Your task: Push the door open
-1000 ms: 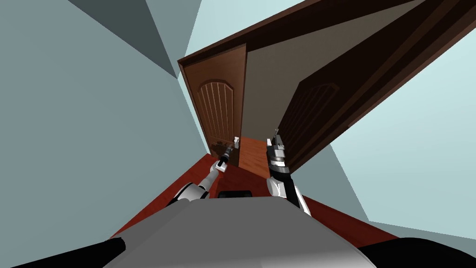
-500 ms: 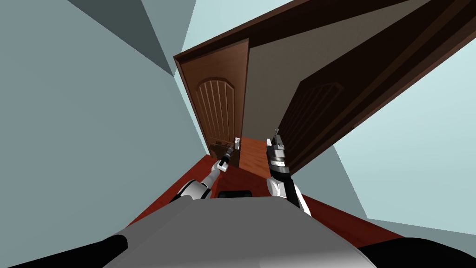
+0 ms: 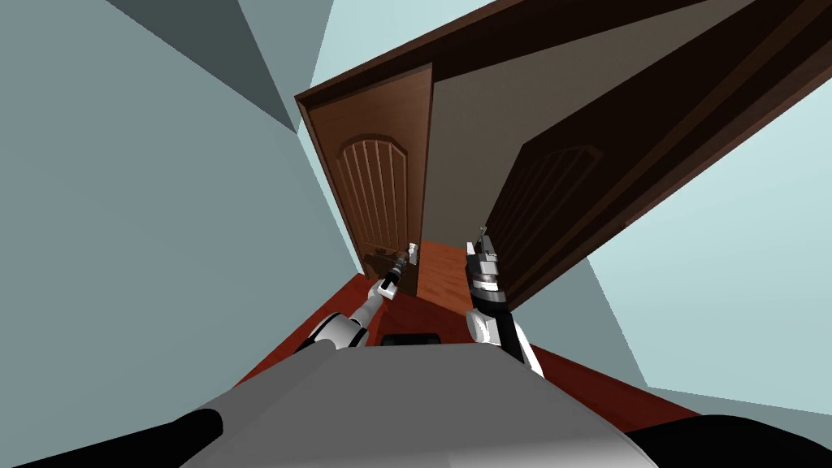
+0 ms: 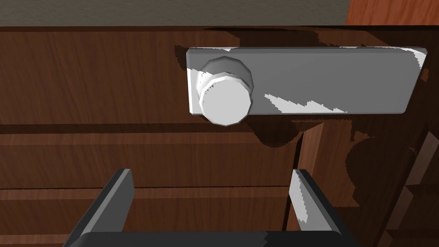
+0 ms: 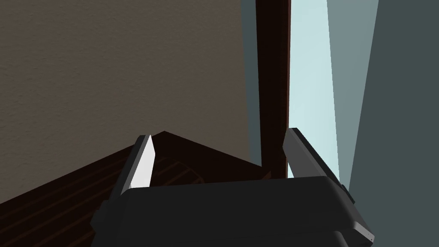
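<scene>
Left tool (image 4: 211, 173), spread, faces the brown door (image 4: 85, 85) just beside its knob (image 4: 226, 100); the door stands ajar. This looks like the pushing step, and next calls for pressing forward. Right tool (image 5: 218, 135) spread, idle.

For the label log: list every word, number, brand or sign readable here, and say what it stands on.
None: no text can be read anywhere.
The brown door, its grey handle plate and white knob are plain, and the left end effector and right end effector carry no markings.
</scene>
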You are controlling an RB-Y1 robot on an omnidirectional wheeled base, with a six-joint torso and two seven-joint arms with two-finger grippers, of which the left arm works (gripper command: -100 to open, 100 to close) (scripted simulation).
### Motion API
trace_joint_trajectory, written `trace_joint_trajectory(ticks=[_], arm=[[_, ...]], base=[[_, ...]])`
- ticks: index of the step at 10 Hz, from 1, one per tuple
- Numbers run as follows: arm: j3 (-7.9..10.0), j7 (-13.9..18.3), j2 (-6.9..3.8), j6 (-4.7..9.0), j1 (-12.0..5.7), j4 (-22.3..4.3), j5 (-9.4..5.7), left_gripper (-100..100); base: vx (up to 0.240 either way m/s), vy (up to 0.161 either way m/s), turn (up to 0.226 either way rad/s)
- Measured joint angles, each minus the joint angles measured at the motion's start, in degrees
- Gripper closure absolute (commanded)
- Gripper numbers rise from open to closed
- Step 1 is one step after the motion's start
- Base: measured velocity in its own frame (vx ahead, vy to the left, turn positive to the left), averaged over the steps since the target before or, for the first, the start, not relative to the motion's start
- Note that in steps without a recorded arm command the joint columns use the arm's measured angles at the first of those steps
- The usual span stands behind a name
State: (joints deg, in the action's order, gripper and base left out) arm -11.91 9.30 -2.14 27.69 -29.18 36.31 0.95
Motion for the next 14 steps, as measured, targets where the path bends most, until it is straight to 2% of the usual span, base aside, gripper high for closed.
trace_joint_trajectory(ticks=[1, 3, 5, 6, 11, 14], arm=[[0.21, -0.1, -0.15, 0.48, -0.33, -0.9, -0.08, -100], [0.49, -0.3, -0.13, 0.63, -0.34, -1.0, -0.15, -100], [0.72, -0.4, 0.50, 0.61, -0.25, -1.0, -0.22, -100], [0.73, -0.4, 0.55, 0.62, -0.27, -1.0, -0.22, 100], [0.78, -0.4, 0.48, 0.62, -0.61, -0.8, -0.23, 100], [1.11, -0.5, -0.01, 0.38, 0.04, -1.1, -0.37, 100]], base=[[0.220, -0.086, -0.027], [0.194, -0.074, -0.018], [0.129, -0.052, -0.018], [-0.009, 0.005, 0.007], [-0.006, 0.005, -0.006], [0.136, -0.104, 0.036]])
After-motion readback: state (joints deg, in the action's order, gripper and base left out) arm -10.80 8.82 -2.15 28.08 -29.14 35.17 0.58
